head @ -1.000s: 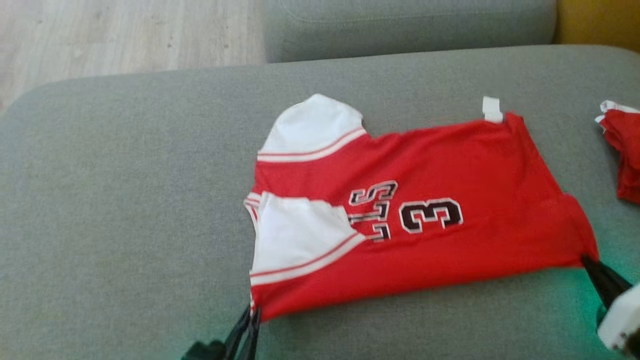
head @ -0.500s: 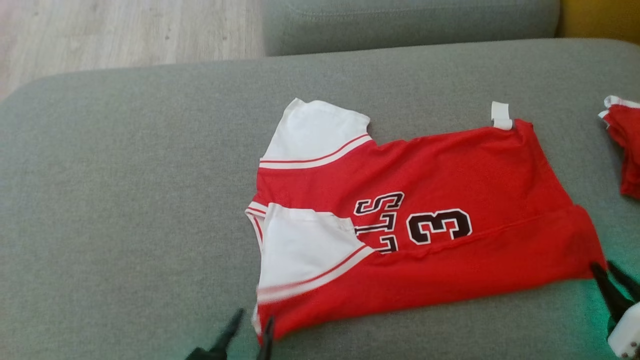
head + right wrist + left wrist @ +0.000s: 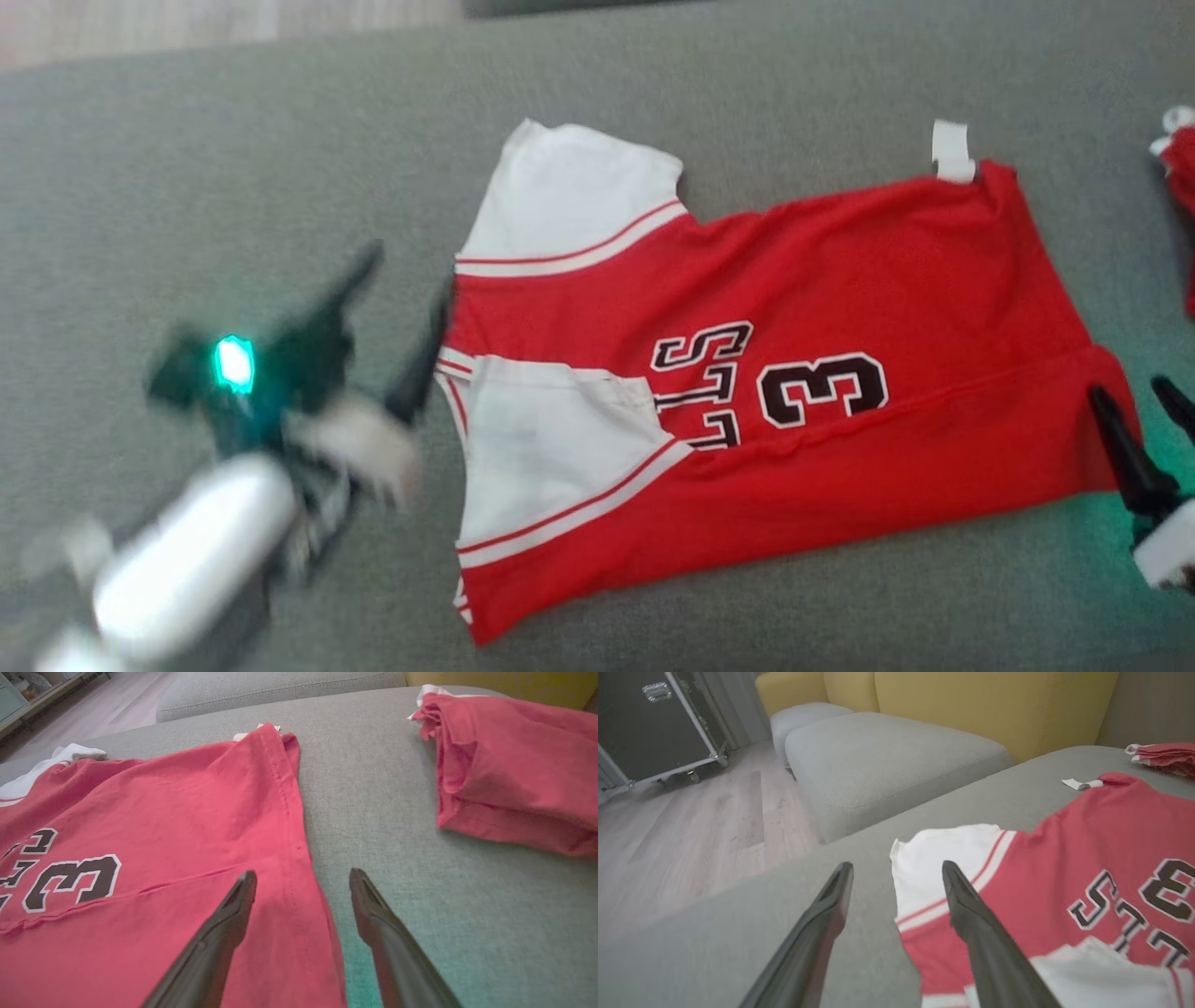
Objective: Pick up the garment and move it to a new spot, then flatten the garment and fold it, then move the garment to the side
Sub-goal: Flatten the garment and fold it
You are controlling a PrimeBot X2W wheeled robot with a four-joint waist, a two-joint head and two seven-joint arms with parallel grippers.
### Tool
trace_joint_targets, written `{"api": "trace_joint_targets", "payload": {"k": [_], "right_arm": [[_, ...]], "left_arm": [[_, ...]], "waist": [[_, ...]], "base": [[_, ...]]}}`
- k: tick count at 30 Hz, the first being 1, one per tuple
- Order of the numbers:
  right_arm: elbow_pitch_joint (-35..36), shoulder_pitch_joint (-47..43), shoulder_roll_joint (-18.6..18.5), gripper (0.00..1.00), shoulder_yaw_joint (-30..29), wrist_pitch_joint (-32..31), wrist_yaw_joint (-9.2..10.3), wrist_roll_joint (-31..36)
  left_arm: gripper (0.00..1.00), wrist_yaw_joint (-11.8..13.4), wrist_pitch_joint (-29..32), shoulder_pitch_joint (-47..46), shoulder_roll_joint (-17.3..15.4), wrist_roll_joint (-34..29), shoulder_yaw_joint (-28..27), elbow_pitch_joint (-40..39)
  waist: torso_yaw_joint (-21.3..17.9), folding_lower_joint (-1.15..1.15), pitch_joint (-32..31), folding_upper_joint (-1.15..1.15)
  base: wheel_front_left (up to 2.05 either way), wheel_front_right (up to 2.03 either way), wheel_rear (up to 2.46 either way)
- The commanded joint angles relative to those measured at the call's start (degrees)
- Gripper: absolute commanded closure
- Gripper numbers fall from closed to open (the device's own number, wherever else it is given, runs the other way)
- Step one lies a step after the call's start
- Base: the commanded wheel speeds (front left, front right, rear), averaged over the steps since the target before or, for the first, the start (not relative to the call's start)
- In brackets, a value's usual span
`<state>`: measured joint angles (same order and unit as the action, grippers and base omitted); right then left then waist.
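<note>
Grey sofa cushion (image 3: 187, 140) under everything, wood floor (image 3: 691, 826) off at ten o'clock. My left claw (image 3: 409, 271) hovers wide open and empty at the jersey's nine o'clock, beside the white sleeve. The red jersey (image 3: 840, 271) lies flat mid-cushion with its near side lapped over, so I judge one fold is in. My right claw (image 3: 1130, 387) gapes empty astride the hem at four o'clock, well placed for another grip. A bundled red garment (image 3: 504, 765) sits apart at two o'clock.

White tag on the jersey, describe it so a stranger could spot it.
On the grey fabric cushion lies a red jersey with white sleeves. At its far hem corner a small white fabric tag sticks out onto the grey, far smaller than the sleeves opposite.
</note>
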<state>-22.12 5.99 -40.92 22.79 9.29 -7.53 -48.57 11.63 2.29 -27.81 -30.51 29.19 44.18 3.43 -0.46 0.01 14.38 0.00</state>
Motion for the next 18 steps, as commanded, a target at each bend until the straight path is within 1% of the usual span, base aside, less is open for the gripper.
{"api": "trace_joint_targets", "payload": {"k": [1,6,9,10,14,16,18], "right_arm": [[1.6,1.1,-1.8,0.0,-0.3,-0.2,0.04,0.6],[4.1,3.9,-1.3,0.0,-1.5,-1.4,0.04,3.0],[5.0,5.2,-0.6,0.0,-1.8,-1.9,0.04,3.9],[5.3,5.6,-0.2,0.0,-1.8,-2.0,0.04,4.2],[5.7,6.4,1.0,0.0,-2.0,-2.2,0.04,4.7],[5.5,6.6,1.4,0.0,-2.1,-2.2,0.04,4.9],[5.2,6.9,1.9,0.0,-2.1,-1.9,0.04,5.0]], "left_arm": [[0.0,-1.0,0.8,-4.2,-1.5,0.0,-3.0,-0.4],[0.0,-8.7,7.1,-19.1,0.4,1.8,-3.2,8.9],[0.0,-13.2,12.2,-25.6,1.3,3.0,-2.3,15.4],[0.0,-14.2,13.8,-27.3,1.5,3.6,-2.2,17.5],[0.0,-16.6,19.6,-32.2,2.2,4.5,-0.7,25.1],[0.0,-17.2,22.3,-33.7,2.5,5.3,-0.1,28.2],[0.0,-17.6,23.7,-34.8,2.4,5.5,0.3,30.1]], "waist": [[-1.3,-0.01,2.3,0.0],[-4.8,-0.01,6.3,0.0],[-7.1,-0.01,8.2,0.0],[-8.0,-0.01,8.8,0.0],[-10.6,-0.01,10.4,0.0],[-11.6,-0.01,10.9,0.0],[-12.7,-0.01,11.4,0.0]], "base": [[0.0,0.0,0.0],[0.0,0.0,0.0],[0.0,0.0,0.0],[0.0,0.0,0.0],[0.0,0.0,0.0],[0.0,0.0,0.0],[0.0,0.0,0.0]]}}
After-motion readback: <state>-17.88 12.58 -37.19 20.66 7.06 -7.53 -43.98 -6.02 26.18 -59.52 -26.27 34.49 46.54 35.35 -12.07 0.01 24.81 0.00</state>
